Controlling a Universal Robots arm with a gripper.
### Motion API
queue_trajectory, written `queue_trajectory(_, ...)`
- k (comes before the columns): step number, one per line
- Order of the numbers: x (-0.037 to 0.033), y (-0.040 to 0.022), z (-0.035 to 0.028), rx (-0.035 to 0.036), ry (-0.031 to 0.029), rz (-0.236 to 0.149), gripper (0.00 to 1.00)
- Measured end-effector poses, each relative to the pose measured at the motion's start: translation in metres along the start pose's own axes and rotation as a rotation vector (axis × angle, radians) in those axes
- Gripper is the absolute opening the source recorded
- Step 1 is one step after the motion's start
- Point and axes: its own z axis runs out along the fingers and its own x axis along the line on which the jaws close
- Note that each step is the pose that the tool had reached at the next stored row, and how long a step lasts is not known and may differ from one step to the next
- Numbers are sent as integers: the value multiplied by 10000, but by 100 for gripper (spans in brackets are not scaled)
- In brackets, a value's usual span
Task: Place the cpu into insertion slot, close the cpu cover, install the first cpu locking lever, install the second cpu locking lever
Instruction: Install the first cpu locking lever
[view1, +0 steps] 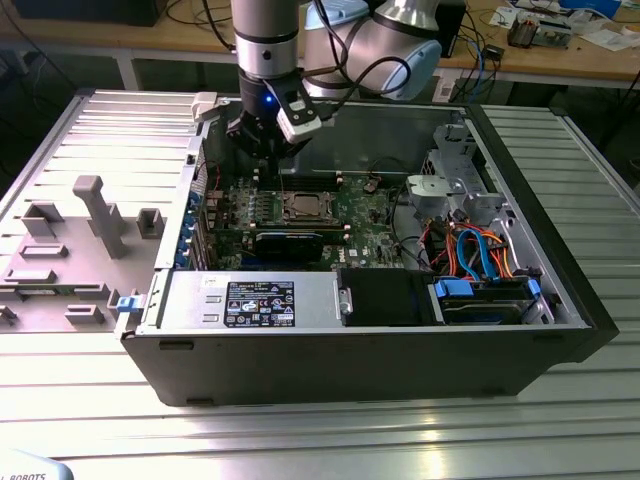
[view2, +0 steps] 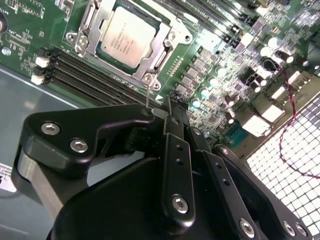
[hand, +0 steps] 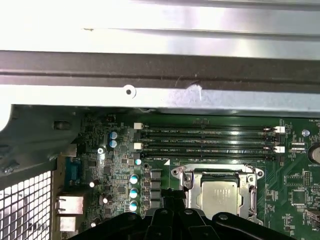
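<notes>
Worktop: a ribbed grey metal worktop (view1: 90, 120) carries an open computer case (view1: 380, 355); a wooden bench with cables and papers runs behind it.
Beside the case: grey block fixtures (view1: 95, 215) stand on the worktop at the exterior view's left.
Inside the case: a green motherboard (view1: 350, 215), a silver-grey power-supply box (view1: 260, 300) along the near wall, and a drive cage with blue and orange cables (view1: 475, 255) at the exterior view's right.
Near the socket: four black memory slots (hand: 207, 142) lie just beside it – small capacitors (hand: 134, 192) crowd the board close by.
Cpu: the cpu (view2: 127, 37) lies flat in the socket, silver top showing.
Cpu cover: the cpu cover (view2: 160, 50) frames the chip, lying down around it.
Tool: the tool (view2: 172, 102) hangs over the board, fingertips drawn together with nothing between them – near the socket's corner, apart from the chip.
Arm: it comes down over the case's far wall (view1: 400, 115).
</notes>
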Motion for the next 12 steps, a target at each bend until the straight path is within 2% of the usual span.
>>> queue_trajectory(3,0,36,1,0,0,-5,11)
queue_trajectory(12,0,49,2,0,0,-5,11)
